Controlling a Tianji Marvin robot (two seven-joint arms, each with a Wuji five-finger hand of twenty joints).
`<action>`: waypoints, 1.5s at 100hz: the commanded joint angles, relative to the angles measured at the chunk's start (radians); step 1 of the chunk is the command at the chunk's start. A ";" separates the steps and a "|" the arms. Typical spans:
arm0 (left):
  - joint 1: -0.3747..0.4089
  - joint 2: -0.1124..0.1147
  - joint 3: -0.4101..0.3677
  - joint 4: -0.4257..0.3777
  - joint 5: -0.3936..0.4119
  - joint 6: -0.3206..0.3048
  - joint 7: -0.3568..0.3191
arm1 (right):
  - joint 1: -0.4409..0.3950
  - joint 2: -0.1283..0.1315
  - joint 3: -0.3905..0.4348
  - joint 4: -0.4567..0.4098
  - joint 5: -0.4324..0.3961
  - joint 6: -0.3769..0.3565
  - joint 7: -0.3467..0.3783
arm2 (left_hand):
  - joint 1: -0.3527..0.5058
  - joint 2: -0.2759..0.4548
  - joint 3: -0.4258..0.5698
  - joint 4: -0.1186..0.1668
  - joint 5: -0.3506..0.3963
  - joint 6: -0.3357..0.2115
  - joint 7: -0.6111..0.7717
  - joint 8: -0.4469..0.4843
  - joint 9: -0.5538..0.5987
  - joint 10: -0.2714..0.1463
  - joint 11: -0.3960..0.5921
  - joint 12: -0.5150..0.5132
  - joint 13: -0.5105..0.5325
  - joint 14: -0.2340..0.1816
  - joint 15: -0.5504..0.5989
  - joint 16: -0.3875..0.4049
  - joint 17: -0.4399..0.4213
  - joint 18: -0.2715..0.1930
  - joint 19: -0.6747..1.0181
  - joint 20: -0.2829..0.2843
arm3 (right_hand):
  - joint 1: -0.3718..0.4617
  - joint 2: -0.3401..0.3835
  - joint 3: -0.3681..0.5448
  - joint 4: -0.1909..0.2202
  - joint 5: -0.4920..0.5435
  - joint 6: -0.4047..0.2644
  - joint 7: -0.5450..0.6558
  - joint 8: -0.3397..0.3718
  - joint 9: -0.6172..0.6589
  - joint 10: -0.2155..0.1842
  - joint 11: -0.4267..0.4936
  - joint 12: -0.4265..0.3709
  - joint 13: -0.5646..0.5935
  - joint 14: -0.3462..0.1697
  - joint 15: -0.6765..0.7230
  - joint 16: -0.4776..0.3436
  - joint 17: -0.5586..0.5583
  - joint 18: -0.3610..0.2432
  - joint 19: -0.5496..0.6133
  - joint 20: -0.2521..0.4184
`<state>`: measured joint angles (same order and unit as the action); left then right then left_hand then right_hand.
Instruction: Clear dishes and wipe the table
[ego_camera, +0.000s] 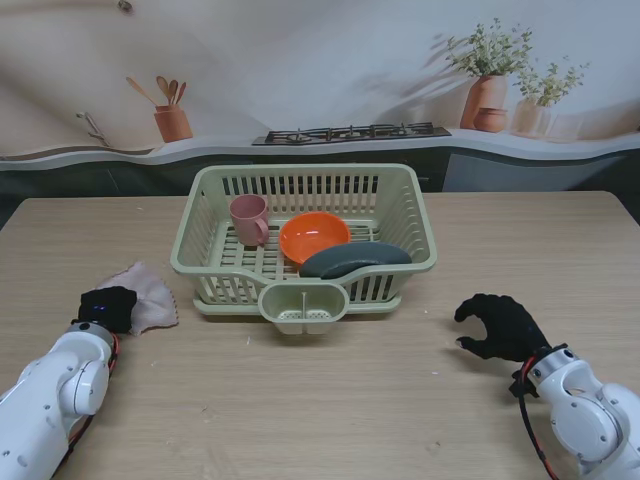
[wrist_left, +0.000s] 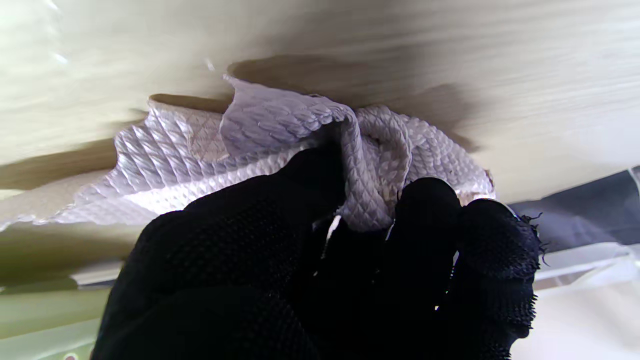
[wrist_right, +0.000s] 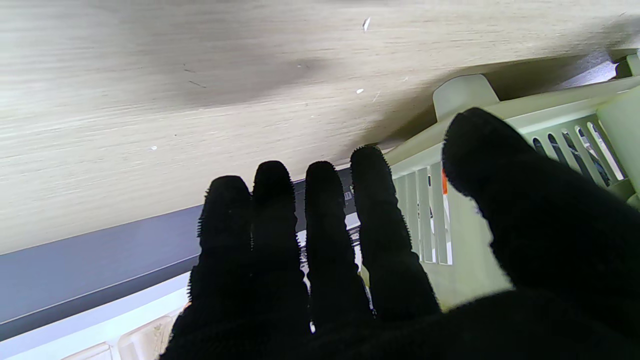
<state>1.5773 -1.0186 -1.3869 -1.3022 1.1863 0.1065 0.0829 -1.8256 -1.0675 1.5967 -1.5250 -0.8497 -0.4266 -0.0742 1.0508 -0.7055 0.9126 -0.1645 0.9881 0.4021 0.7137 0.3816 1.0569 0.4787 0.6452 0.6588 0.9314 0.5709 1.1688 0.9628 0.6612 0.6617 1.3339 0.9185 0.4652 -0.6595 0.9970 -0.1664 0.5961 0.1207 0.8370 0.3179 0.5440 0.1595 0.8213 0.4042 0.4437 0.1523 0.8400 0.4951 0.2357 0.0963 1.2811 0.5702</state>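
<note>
So my left hand (ego_camera: 108, 306) is down on the table (ego_camera: 320, 410) over at my left side, fingers curled into the pinkish cloth (ego_camera: 148, 294), and in the left wrist view you can see the cloth (wrist_left: 280, 150) bunched up and pinched between my black-gloved fingers (wrist_left: 425, 210), so yeah, it's got a proper hold of it. The rest of the cloth spreads out flat on the wood, on the side toward the drying rack. My right hand (ego_camera: 502, 326) is on the other side, near the right front of the table, holding nothing, fingers loosely curled and apart with the thumb sticking out toward the rack; from the right wrist camera the hand (wrist_right: 350, 260) looks spread, four fingers side by side and the thumb off on its own. The pale green dish rack (ego_camera: 212, 250) sits in the middle of the table between my two hands, a bit farther from me than either. Inside it there's a pink cup (ego_camera: 248, 218) standing upright at the left, an orange bowl (ego_camera: 314, 237) in the middle, and a dark grey plate (ego_camera: 355, 259) lying tilted against the front wall just right of the bowl. The little cutlery holder (ego_camera: 303, 305) hangs on the front of the rack, nearest me. A few tiny pale specks (wrist_right: 366, 23) show on the wood in the right wrist view, too small to make out what they are.
</note>
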 joint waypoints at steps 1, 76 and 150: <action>0.063 -0.005 -0.010 -0.020 0.010 0.014 -0.013 | -0.009 -0.001 0.000 -0.008 0.000 0.000 0.012 | 0.056 0.021 0.029 0.013 0.101 -0.153 0.090 0.035 0.027 0.010 0.010 0.015 0.019 0.054 -0.001 0.003 -0.009 0.036 0.027 0.005 | 0.013 -0.025 0.012 0.019 0.003 0.003 -0.006 0.005 0.012 0.004 -0.009 -0.003 0.001 0.014 -0.004 -0.001 -0.011 0.006 -0.005 0.005; 0.306 -0.032 -0.142 -0.145 0.046 0.094 0.115 | 0.000 -0.001 -0.007 -0.007 0.017 0.001 0.030 | 0.063 0.026 0.026 0.014 0.095 -0.138 0.081 0.034 0.018 0.021 0.009 0.015 0.005 0.066 -0.002 0.007 -0.022 0.036 0.027 0.015 | 0.014 -0.027 0.012 0.020 0.003 0.003 -0.006 0.005 0.013 0.003 -0.008 -0.002 0.001 0.013 -0.004 -0.001 -0.011 0.007 -0.005 0.005; -0.103 -0.009 0.139 0.110 -0.069 0.049 0.006 | -0.010 -0.002 0.008 -0.010 -0.002 -0.007 0.008 | 0.056 0.025 0.027 0.012 0.096 -0.145 0.080 0.031 0.016 0.014 0.016 0.011 0.007 0.058 0.001 0.004 -0.021 0.036 0.026 0.016 | 0.014 -0.025 0.011 0.019 0.002 0.003 -0.007 0.005 0.012 0.003 -0.009 -0.002 0.001 0.014 -0.004 -0.001 -0.011 0.006 -0.005 0.005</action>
<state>1.4545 -1.0172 -1.2547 -1.1974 1.1103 0.1617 0.1269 -1.8283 -1.0680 1.6015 -1.5299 -0.8450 -0.4262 -0.0719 1.0548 -0.7064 0.9420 -0.1546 0.9907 0.4759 0.7174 0.4025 1.0562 0.5046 0.6451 0.6588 0.9307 0.5709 1.1656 0.9639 0.6555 0.6626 1.3339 0.9183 0.4652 -0.6595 0.9969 -0.1664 0.5961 0.1207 0.8369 0.3179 0.5440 0.1595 0.8213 0.4041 0.4437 0.1525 0.8400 0.4951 0.2355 0.0965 1.2810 0.5702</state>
